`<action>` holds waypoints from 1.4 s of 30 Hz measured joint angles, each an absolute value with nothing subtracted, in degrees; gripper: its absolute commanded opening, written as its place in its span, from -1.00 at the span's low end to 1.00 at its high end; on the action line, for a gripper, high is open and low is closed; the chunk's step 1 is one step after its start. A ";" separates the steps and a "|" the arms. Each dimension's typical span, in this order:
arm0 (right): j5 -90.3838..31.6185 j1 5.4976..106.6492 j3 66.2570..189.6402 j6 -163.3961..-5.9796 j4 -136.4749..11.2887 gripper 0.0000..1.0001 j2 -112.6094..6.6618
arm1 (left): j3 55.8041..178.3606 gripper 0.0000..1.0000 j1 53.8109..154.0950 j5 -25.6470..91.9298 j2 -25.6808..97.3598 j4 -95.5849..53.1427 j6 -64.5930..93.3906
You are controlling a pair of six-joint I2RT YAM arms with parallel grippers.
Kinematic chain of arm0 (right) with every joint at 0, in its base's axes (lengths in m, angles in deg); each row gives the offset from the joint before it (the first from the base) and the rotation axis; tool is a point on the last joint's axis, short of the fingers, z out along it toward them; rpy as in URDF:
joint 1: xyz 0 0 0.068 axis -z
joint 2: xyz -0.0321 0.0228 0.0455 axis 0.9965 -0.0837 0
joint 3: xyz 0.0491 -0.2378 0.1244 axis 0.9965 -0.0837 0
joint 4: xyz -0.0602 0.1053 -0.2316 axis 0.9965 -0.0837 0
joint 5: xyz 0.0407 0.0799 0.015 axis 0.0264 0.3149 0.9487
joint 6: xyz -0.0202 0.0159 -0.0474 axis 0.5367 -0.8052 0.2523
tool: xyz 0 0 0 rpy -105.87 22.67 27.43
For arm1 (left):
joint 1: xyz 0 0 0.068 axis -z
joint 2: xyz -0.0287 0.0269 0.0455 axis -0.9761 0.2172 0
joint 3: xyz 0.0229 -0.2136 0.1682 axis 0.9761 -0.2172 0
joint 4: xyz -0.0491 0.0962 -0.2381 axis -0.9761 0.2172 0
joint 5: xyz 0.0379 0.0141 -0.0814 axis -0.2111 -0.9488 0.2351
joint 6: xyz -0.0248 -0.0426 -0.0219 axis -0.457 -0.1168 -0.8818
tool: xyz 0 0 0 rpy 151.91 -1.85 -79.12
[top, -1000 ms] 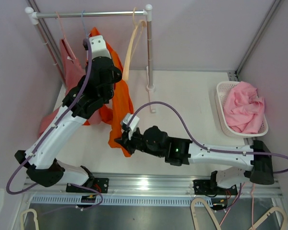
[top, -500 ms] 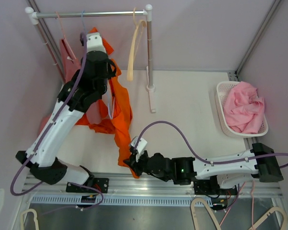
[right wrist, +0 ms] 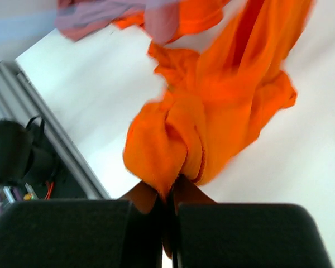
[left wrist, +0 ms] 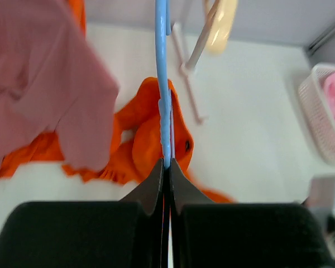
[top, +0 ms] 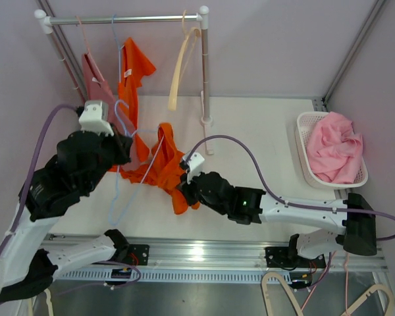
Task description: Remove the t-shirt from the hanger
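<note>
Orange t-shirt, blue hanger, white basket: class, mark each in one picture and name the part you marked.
orange t-shirt (right wrist: 212, 111), right wrist view, the middle of the cloth.
blue hanger (left wrist: 162, 67), left wrist view, its thin arm seen edge-on.
white basket (top: 301, 151), top external view, its left rim.

Nothing legible anywhere: no text, label, brand, number or sign to read in any of the three views.
</note>
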State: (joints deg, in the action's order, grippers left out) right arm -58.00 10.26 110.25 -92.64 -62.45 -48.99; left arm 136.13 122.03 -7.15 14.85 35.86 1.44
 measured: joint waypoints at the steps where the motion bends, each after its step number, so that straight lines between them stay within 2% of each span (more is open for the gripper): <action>1: -58.10 11.12 111.93 -92.40 -63.67 -1.00 -49.82 | 134.08 -0.99 122.36 -6.82 12.66 38.71 0.53; 8: -55.15 18.63 119.27 -92.24 -66.38 -0.96 -56.38 | 126.87 -0.99 122.58 -8.16 -1.52 47.84 -1.83; 10: -54.56 20.80 121.96 -92.29 -66.69 -0.64 -60.77 | 128.66 -0.99 122.60 -10.69 -4.13 48.89 -0.92; 11: -54.50 21.78 123.91 -92.40 -67.10 -0.21 -63.72 | 130.84 -0.99 122.60 -11.76 -4.06 49.37 -0.46; 13: -54.45 22.94 128.19 -92.33 -68.37 -0.09 -69.76 | 135.19 -0.99 122.60 -14.60 -2.42 48.78 1.05; 15: -53.89 23.84 132.65 -92.53 -69.66 0.75 -75.86 | 138.03 -0.99 122.60 -17.95 -0.04 47.01 4.33; 16: -53.69 24.38 134.77 -92.70 -70.51 0.98 -78.37 | 139.02 -0.98 122.58 -19.24 1.32 46.11 5.99; 23: -51.59 26.39 150.18 -92.66 -77.11 0.99 -92.60 | 145.14 -0.99 122.45 -18.45 8.60 38.84 15.80; 26: -51.04 26.57 153.46 -93.16 -78.47 0.99 -97.08 | 148.92 -0.99 122.42 -16.42 10.08 37.04 18.08; 33: -49.73 25.74 151.62 -94.36 -80.24 0.98 -101.78 | 155.65 -0.98 118.69 -10.63 15.00 32.37 20.02; 34: -49.38 25.61 151.64 -94.34 -80.48 0.82 -101.78 | 157.88 -0.99 116.33 -8.53 17.01 33.26 19.83; 35: -49.49 25.50 151.53 -94.19 -80.57 0.13 -101.78 | 160.85 -0.99 114.16 -6.28 19.55 33.92 19.48; 36: -49.60 25.43 151.21 -94.04 -80.89 -0.36 -101.52 | 163.89 -0.99 112.00 -3.76 22.26 34.07 19.30; 37: -49.65 25.35 150.31 -94.19 -81.22 -0.99 -100.88 | 167.50 -0.99 109.66 -1.12 25.49 34.53 18.73; 39: -49.49 24.95 145.63 -95.96 -80.91 -1.00 -97.60 | 173.09 -0.99 106.93 3.27 31.35 34.25 17.99; 42: -49.03 23.22 134.77 -98.56 -84.35 -1.00 -88.18 | 174.75 -0.99 105.46 7.45 36.40 33.59 17.12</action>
State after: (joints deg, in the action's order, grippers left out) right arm -49.03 23.22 134.77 -98.56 -84.35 -88.18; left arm 174.75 105.46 7.45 36.40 33.59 17.12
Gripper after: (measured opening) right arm 0.135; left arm 0.012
